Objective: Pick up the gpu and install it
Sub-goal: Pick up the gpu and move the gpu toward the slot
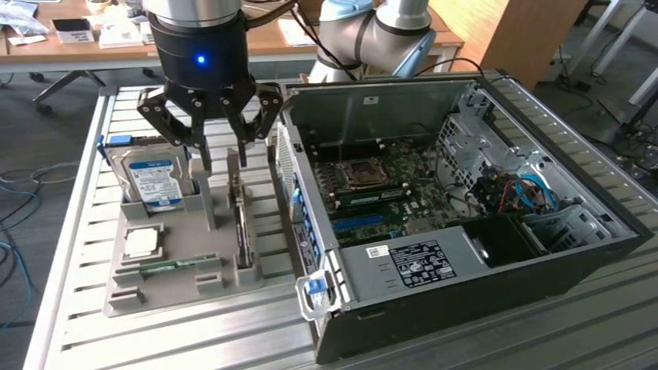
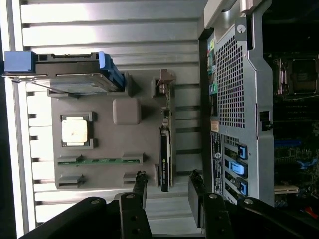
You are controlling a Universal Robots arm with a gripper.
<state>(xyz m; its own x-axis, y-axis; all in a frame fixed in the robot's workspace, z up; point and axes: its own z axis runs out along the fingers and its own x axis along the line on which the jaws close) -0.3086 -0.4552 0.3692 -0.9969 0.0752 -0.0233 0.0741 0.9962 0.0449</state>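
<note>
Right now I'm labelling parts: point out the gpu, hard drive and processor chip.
gpu [image 2: 165,149]: wrist view, board's upturned edge.
hard drive [image 1: 156,185]: exterior view, blue label.
processor chip [image 2: 75,132]: wrist view, metal lid.

Fig. 1. My slatted metal table [image 1: 144,339] carries a grey parts tray [image 1: 180,289], lower left of the exterior frame, with an open computer case [image 1: 494,301] just beside it, centre-right.

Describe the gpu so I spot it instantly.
Beside the open black computer case sits a grey parts tray. In its slot nearest the case, the gpu stands on edge: a thin dark card, unlike the blue-labelled silver hard drive and green memory stick.
</note>
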